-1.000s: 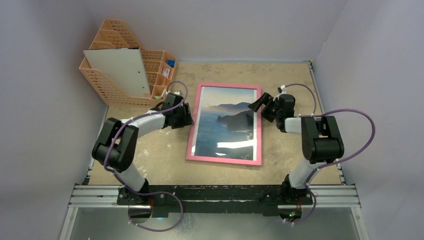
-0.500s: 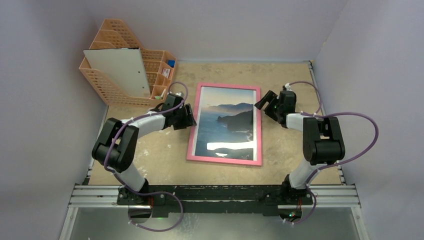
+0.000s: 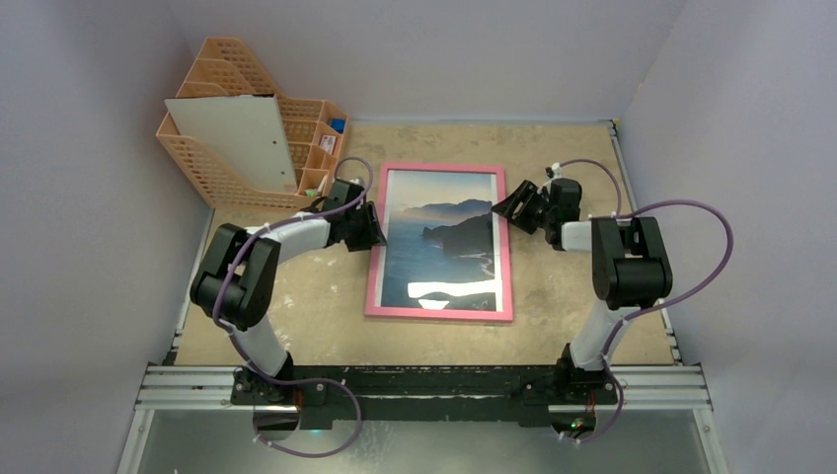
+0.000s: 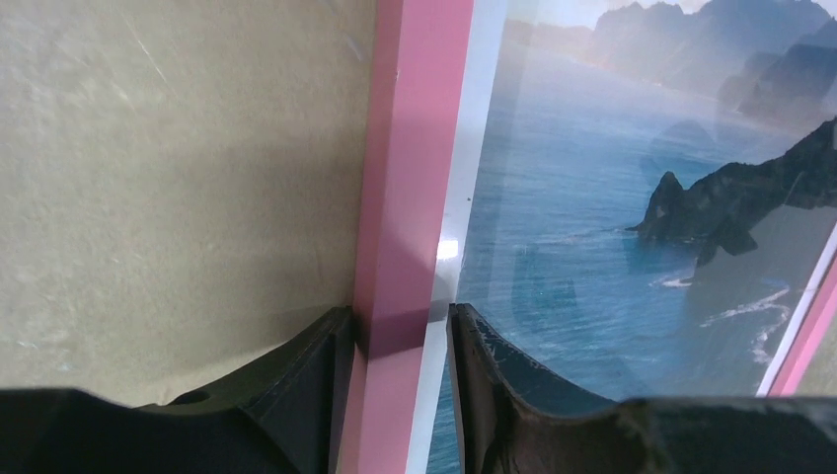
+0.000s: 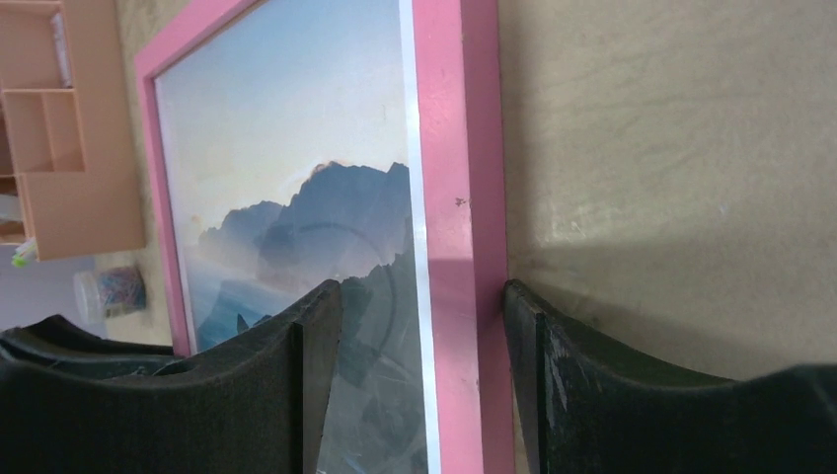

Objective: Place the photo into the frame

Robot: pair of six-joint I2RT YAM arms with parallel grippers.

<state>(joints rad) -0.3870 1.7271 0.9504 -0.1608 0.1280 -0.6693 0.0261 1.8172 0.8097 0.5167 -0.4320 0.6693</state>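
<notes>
The pink frame (image 3: 439,312) lies flat on the table, front up. The photo (image 3: 439,237) of blue sea and dark mountains sits inside it behind a glossy sheet. My left gripper (image 3: 375,225) straddles the frame's left rail (image 4: 415,148). Its outer finger touches the rail's side and its inner finger rests over the photo (image 4: 592,197), a thin gap off the rail, so the left gripper (image 4: 400,321) is open. My right gripper (image 3: 505,205) straddles the right rail (image 5: 459,148). The right gripper (image 5: 422,296) is open wider, with one finger beside the rail and the other over the photo (image 5: 296,148).
An orange mesh file rack (image 3: 227,99) holding a white board (image 3: 237,138) stands at the back left, close behind the left arm. Beside the rack's small compartments (image 5: 59,128) is a little clear jar (image 5: 109,291). Grey walls close in on both sides and at the back.
The frame has slid left and squared up on the table. Both grippers have narrowed around its side rails, and the right one has moved left with it.
</notes>
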